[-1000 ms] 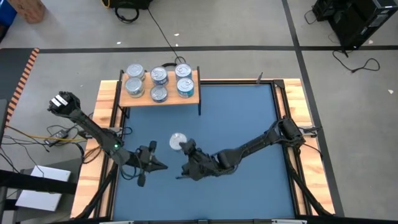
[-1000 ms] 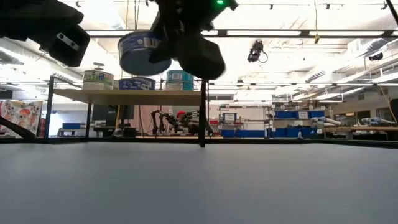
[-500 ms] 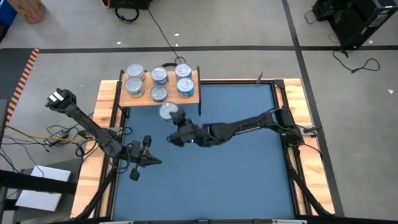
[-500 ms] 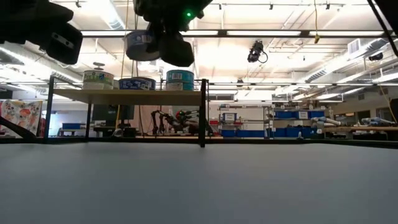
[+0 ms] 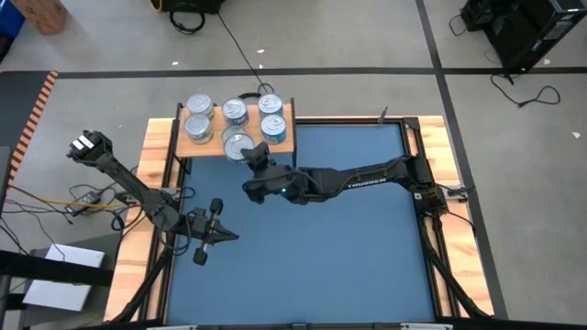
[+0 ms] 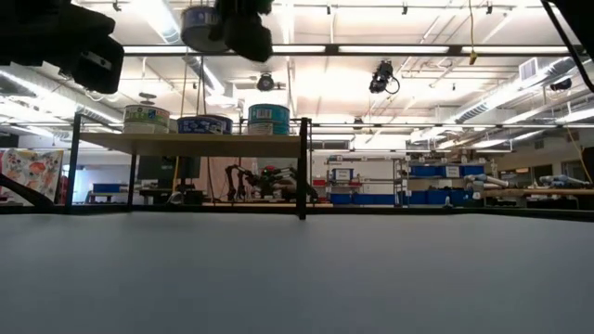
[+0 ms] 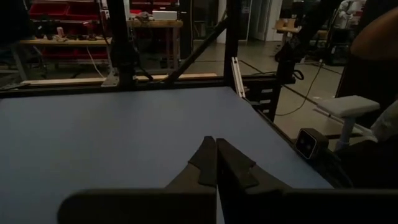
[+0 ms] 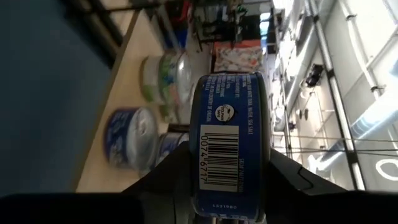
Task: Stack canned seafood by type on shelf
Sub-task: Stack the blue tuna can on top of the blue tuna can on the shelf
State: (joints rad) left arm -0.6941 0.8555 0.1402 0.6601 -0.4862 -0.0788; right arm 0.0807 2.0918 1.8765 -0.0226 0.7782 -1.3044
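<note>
My right gripper (image 5: 244,152) is shut on a blue-labelled tin with a silvery lid (image 5: 237,143). It holds the tin over the near edge of the light wooden shelf (image 5: 213,143). In the low view the tin (image 6: 203,26) hangs well above the shelf board (image 6: 186,144). Several tins stand on the shelf, in stacks (image 5: 199,104) (image 5: 235,112) (image 5: 271,126). The right wrist view shows the held tin (image 8: 231,137) with shelf tins (image 8: 129,144) beyond it. My left gripper (image 5: 216,236) waits shut over the blue table's near left part, its fingers together (image 7: 216,157). My right gripper pinches the tin by its flat faces, one finger (image 8: 169,177) on the top and one on the bottom. The fingers reach in roughly level from the table's near-right side. The tin is lifted clear, lid up, above the shelf's height.
The blue tabletop (image 5: 367,238) has a black frame (image 5: 440,147) around it. The shelf stands at the table's far left on thin black legs (image 6: 302,167). Cables lie on the floor beyond the far edge (image 5: 229,37).
My right gripper has carried the tin up and toward the far left, from over the table's middle to just above the shelf's near edge, staying shut on it. My left gripper has drawn back a little toward the left edge.
</note>
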